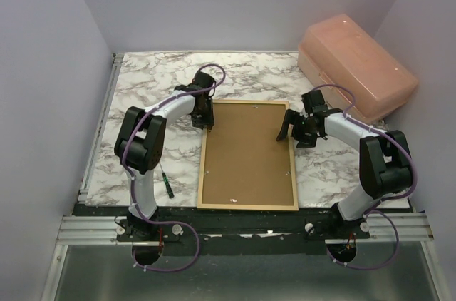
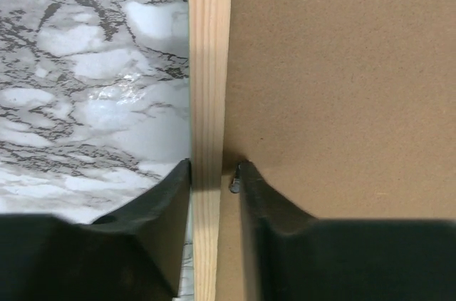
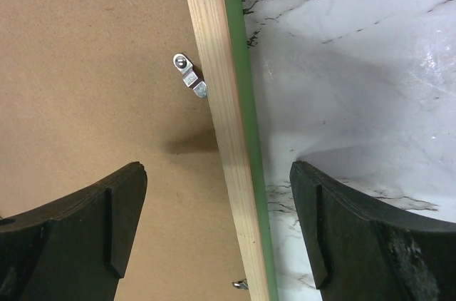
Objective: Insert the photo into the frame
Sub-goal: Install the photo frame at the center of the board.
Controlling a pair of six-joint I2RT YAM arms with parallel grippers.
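Observation:
The frame [image 1: 247, 207] lies face down on the marble table, pale wood back up, with a brown backing board [image 1: 247, 155] filling it. The photo is hidden. My left gripper [image 1: 208, 124] is at the left rail near the far corner. In the left wrist view its jaws [image 2: 214, 172] straddle the wooden rail [image 2: 210, 65] narrowly: the left finger touches the rail, the right one rests against a small metal tab [image 2: 234, 185], a thin gap beside the rail. My right gripper [image 1: 288, 130] stands wide open astride the right rail [image 3: 217, 101], whose green edge [image 3: 239, 65] shows.
A pink plastic box [image 1: 356, 65] sits at the back right corner. A green-handled tool [image 1: 167, 185] lies on the marble table [image 1: 142, 87] left of the frame. Another metal tab [image 3: 187, 73] bridges board and right rail. Pale walls enclose the table.

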